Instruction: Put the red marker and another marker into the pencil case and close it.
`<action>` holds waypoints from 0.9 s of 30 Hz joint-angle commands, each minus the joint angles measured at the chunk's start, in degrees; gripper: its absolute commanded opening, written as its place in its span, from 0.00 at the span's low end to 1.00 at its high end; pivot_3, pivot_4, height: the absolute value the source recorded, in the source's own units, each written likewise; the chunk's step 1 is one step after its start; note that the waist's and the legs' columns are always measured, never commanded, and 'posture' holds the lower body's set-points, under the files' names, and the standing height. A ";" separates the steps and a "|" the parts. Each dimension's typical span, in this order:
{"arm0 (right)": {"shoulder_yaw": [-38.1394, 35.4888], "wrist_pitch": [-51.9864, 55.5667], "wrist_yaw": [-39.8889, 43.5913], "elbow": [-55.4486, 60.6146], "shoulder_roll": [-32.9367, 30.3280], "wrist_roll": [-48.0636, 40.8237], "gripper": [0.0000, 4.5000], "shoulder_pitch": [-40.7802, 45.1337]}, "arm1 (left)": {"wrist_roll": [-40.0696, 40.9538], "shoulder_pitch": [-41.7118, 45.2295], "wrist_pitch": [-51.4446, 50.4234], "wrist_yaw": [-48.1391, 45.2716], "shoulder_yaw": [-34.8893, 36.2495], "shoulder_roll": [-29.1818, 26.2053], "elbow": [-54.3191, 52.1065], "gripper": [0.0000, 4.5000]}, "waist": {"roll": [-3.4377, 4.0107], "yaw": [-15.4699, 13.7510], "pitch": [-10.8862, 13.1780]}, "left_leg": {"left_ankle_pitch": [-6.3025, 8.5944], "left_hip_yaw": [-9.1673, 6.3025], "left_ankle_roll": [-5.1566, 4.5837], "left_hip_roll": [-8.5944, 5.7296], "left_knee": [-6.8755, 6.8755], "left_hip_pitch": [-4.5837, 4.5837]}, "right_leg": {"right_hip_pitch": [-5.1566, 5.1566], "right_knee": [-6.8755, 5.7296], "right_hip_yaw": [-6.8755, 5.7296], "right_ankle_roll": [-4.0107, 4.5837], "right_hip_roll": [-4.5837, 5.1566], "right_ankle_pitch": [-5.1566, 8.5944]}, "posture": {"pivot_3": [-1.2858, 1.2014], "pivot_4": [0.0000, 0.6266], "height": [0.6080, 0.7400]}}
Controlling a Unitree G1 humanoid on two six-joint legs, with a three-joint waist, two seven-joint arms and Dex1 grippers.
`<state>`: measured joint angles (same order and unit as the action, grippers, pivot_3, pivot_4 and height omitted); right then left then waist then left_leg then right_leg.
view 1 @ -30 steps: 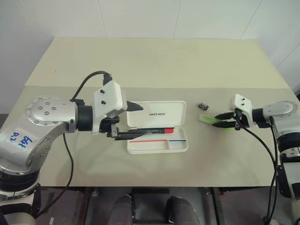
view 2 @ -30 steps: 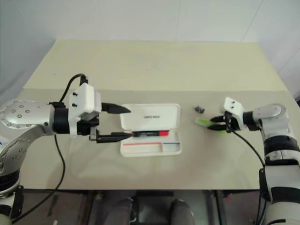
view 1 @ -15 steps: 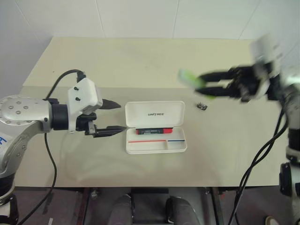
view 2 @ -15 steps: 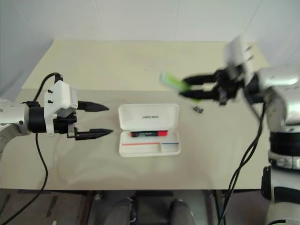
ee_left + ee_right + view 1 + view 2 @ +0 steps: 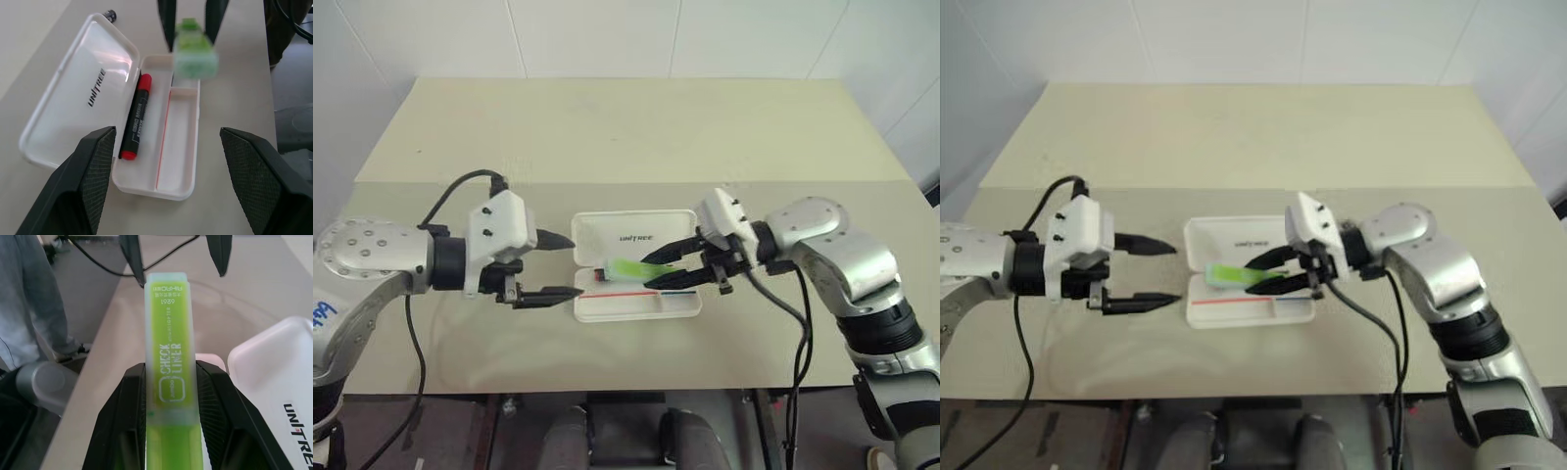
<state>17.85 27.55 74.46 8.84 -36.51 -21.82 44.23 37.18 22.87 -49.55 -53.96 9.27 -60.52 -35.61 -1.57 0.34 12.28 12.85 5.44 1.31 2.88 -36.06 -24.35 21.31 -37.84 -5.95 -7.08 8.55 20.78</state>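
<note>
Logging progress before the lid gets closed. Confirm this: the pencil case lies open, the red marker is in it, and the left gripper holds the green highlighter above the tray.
One error: the right gripper, not the left, holds the green highlighter; the right wrist view shows it clamped. The left gripper is open and empty. The pencil case lies open with the red marker inside, as the left wrist view shows.

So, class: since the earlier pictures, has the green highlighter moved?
Yes. The green highlighter, shut in the right gripper, has travelled from the table beside the small dark clip towards the robot's left and now hangs over the open pencil case.
</note>
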 commanded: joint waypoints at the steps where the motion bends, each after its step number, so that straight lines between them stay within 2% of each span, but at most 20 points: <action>1: 2.82 -3.53 -0.48 -1.28 2.34 3.58 0.24 0.69 | 0.49 -2.41 -0.49 0.42 4.33 -1.88 -1.55 0.81 | 0.00 -0.04 0.00 | 0.00 0.02 0.00 0.01 0.01 -0.01 | 0.03 -0.01 0.02 0.00 -0.01 0.00 | 0.52 0.24 1.00; 13: 9.08 -8.10 -1.17 -5.73 7.38 12.07 0.24 0.66 | 3.98 -6.59 -3.04 3.77 6.86 -1.40 -5.94 0.81 | -0.09 -0.13 -0.06 | 0.01 0.04 0.01 0.01 -0.02 -0.06 | 0.07 -0.04 0.05 0.01 0.00 -0.01 | 0.52 0.24 1.00; 22: 9.24 -9.08 -2.46 -12.73 12.29 14.89 0.24 2.80 | 4.90 -6.66 -3.06 5.24 6.70 -1.52 -6.14 0.81 | -0.10 0.06 -0.06 | 0.01 0.05 0.02 0.04 -0.02 -0.05 | 0.09 -0.03 0.06 0.02 -0.02 -0.01 | 0.52 0.24 1.00; 24: 8.97 -8.90 -2.15 -13.04 12.53 14.76 0.41 2.94 | 5.18 -6.80 -3.05 5.26 6.93 -1.66 -6.16 0.81 | -0.11 0.00 -0.07 | 0.01 0.05 0.03 0.04 -0.01 -0.05 | 0.09 -0.04 0.07 0.02 -0.02 -0.01 | 0.52 0.24 1.00; 27: 8.54 -8.64 -1.73 -12.84 12.64 14.47 0.61 2.93 | 5.19 -6.88 -2.91 5.27 7.14 -2.10 -5.72 0.81 | -0.12 -0.08 -0.07 | 0.02 0.05 0.03 0.03 -0.03 -0.06 | 0.09 -0.04 0.07 0.02 -0.02 -0.01 | 0.52 0.24 1.00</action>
<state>27.25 19.15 72.29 -5.06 -24.12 -6.87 46.66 41.71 15.95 -52.63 -48.81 14.62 -61.65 -40.18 -1.69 0.26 12.20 12.87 5.49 1.33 2.91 -36.09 -24.41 21.40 -37.88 -5.88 -7.06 8.53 20.77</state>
